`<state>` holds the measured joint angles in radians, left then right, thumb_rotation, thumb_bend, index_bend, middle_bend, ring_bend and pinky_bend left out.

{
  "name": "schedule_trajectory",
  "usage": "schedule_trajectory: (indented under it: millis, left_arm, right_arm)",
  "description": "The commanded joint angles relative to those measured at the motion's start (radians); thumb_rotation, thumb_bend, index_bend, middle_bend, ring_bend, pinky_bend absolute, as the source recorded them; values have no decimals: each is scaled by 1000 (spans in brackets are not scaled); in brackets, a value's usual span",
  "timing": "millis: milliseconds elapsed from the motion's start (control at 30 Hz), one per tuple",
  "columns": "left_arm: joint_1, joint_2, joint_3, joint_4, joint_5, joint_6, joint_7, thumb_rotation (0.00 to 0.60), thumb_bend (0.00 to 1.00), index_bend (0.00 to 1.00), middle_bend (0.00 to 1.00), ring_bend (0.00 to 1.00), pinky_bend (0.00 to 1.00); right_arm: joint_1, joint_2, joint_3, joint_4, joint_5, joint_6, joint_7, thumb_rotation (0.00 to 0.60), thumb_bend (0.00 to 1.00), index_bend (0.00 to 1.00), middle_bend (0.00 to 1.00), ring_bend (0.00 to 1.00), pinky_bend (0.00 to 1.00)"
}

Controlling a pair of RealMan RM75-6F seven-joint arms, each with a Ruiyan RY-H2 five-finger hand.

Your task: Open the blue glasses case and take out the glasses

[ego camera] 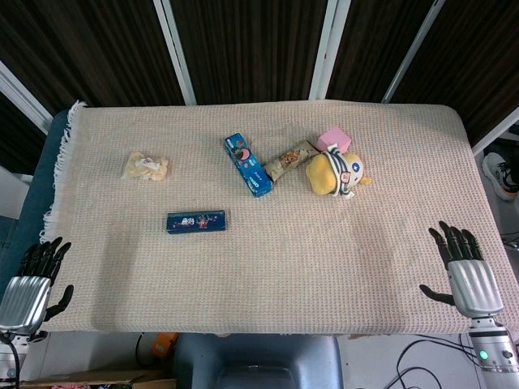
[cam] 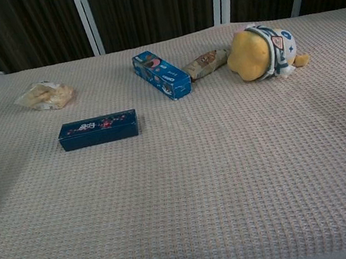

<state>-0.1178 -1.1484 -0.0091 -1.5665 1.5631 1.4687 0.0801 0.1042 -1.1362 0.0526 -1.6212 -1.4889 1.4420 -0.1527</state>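
Blue glasses case is lying closed — untouched. Left hand and right hand are waiting empty, fingers spread — reaching comes next.

I see the long, dark blue rectangular glasses case with a small colourful print along its lid lying flat and closed on the woven beige cloth, lengthwise left to right, left of centre.

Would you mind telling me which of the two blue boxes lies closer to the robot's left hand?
The dark navy glasses case, alone toward the front left. The brighter blue cookie box lies further back, touching a brown snack packet.
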Motion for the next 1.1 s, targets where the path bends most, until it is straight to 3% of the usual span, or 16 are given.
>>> schedule_trajectory:
  millis: [33,333,567,667,733,900,1100]
  left_arm:
    - [-9,-7,4,-1,4,-16,6,600,389,0,0,0,0]
    - [-119,-123,-6,72,103,-86,-129,600,386,0,0,0,0]
    - [-186,-209,-62,60,84,-138,8,600,395,67,0,0,0]
    - [-268,-334,-137,33,-3,-236,168,600,394,137,0,0,0]
    - [-291,-382,-160,33,-45,-258,204,600,393,185,0,0,0]
    - [-353,-522,-193,149,-85,-275,272,600,389,276,0,0,0]
    - [-427,-616,-239,254,-179,-354,310,600,375,280,0,0,0]
  right_arm:
    - [-3,5,-1,-1,-2,3,7,600,61,0,0,0,0]
    - [-3,25,-6,-6,-5,-7,43,600,61,0,0,0,0]
    - [-2,29,0,-5,7,-11,53,600,61,0,0,0,0]
    - [3,29,6,-3,20,-22,54,600,61,0,0,0,0]
    - [5,29,7,-2,25,-26,53,600,61,0,0,0,0]
    - [9,32,16,1,48,-39,57,600,61,0,0,0,0]
    - [8,41,22,4,70,-49,68,600,61,0,0,0,0]
